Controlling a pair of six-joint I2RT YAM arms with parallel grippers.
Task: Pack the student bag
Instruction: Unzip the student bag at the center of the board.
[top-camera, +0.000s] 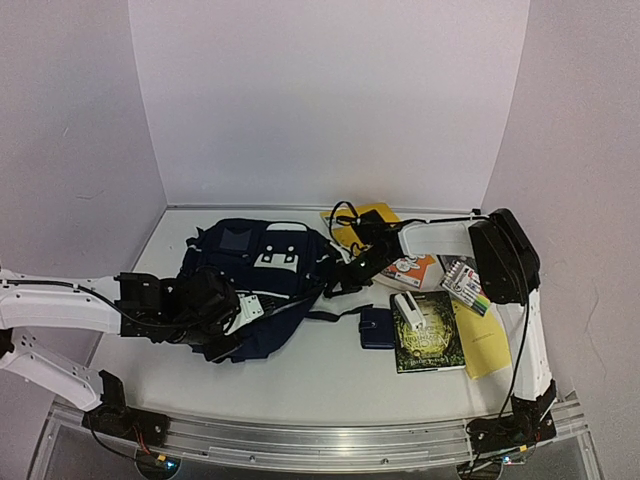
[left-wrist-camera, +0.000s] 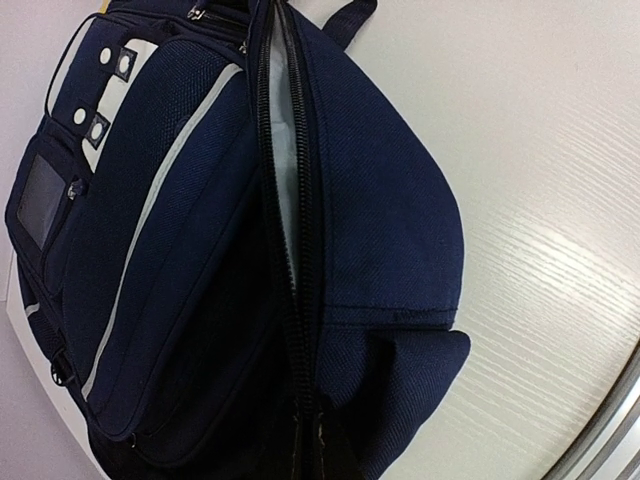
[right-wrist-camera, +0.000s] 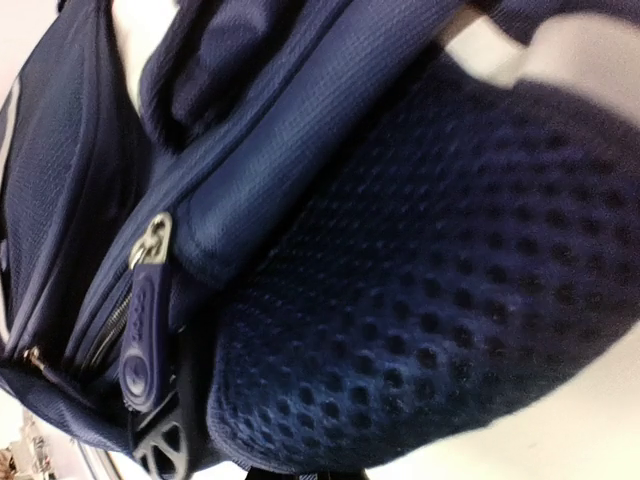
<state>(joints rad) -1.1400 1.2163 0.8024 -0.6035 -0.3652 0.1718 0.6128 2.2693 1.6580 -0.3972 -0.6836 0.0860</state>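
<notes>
The student bag (top-camera: 270, 275) is laid on the white table (top-camera: 300, 390), its near-left edge clamped by the left gripper (top-camera: 228, 325). The right gripper (top-camera: 345, 270) is closed at its right side. Pale walls (top-camera: 330, 100) are seen behind.

One bag (top-camera: 285, 290) was navy, thin white stripes, white patch dark-dotted. Right of bag: wallet (top-camera: 377, 327) was navy; book (top-camera: 430, 338) dark green, gold-patterned; sheet (top-camera: 484, 345) yellow.
</notes>
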